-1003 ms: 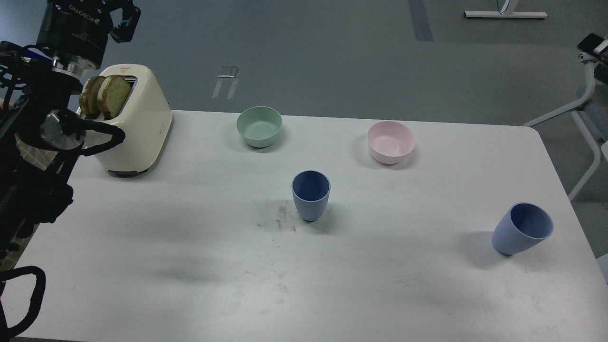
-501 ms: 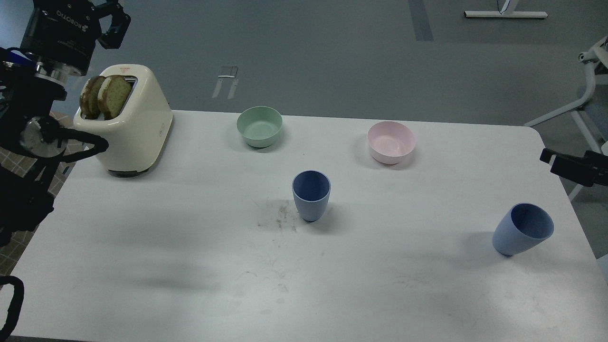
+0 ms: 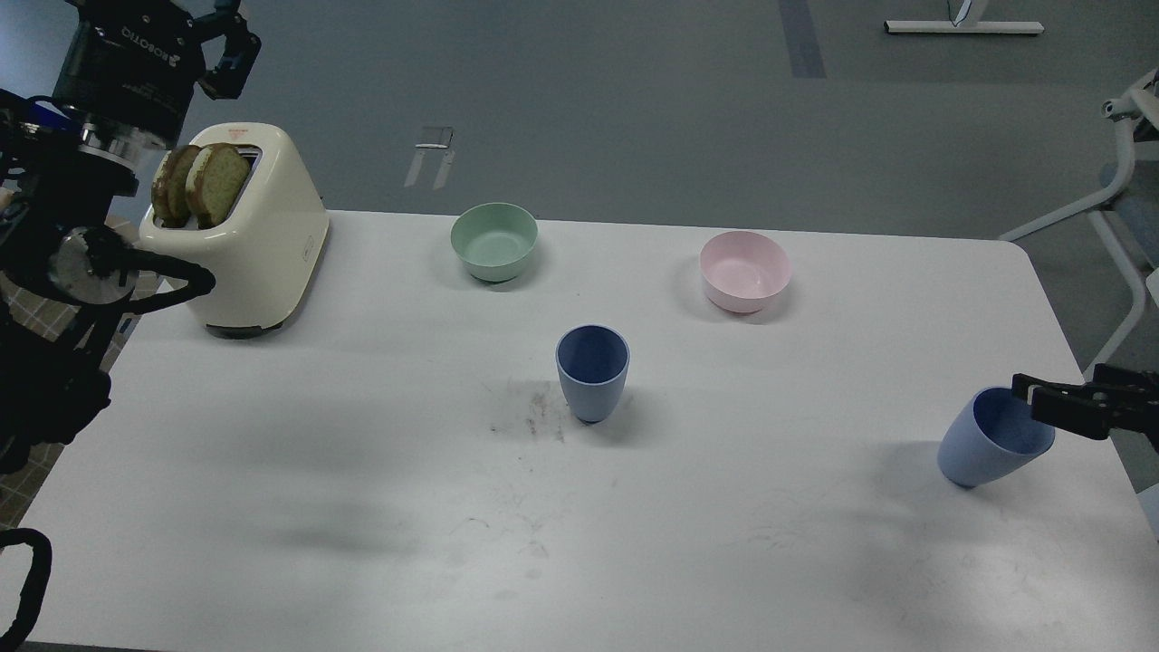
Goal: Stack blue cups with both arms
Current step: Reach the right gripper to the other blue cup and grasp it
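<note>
Periwinkle-blue matte tumbler no. 1 [image 3: 592, 372] stands upright mid-table, no. 2 [image 3: 994, 437] near the white table's [image 3: 362, 507] right edge w/ right gripper [image 3: 1030, 391] fingers spread at its rim, presumably for pickup; left gripper [image 3: 222, 50] raised clear, finger state indeterminate.

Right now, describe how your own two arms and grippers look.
Left arm: black jointed segments, a silver round joint cap, looped black cables, a cylindrical wrist lettered ROBOTIQ, and a black two-finger left gripper. On the right, only the black two-finger right gripper shows.
</note>
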You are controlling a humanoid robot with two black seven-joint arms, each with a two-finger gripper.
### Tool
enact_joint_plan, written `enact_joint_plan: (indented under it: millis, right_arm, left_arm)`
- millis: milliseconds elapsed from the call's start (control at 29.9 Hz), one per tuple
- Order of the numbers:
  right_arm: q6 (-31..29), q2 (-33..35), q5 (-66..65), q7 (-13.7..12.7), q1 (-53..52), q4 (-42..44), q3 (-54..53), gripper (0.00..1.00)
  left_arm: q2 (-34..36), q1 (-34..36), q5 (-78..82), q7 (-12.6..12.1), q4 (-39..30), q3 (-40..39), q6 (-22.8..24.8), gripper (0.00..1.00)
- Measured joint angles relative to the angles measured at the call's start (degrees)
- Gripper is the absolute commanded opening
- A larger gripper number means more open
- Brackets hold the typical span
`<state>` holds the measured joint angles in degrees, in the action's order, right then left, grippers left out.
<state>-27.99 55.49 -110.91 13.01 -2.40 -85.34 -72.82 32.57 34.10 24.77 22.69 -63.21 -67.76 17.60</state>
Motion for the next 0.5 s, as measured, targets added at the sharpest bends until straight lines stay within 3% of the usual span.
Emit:
enact_joint_plan:
  millis: [201, 501]
  right_arm:
    - [0.0, -3.0, -3.1, -0.1, 0.8, 1.0, 0.3, 0.93]
    - [0.0, -3.6, -3.3, -0.3, 2.5, 1.6, 0.2, 0.65]
  left_arm:
    - [-0.3, 0.0, 0.1, -0.1, 0.0, 0.0, 0.1, 0.97]
    - [0.2, -0.2, 0.2, 0.0, 0.1, 0.2, 2.0, 0.97]
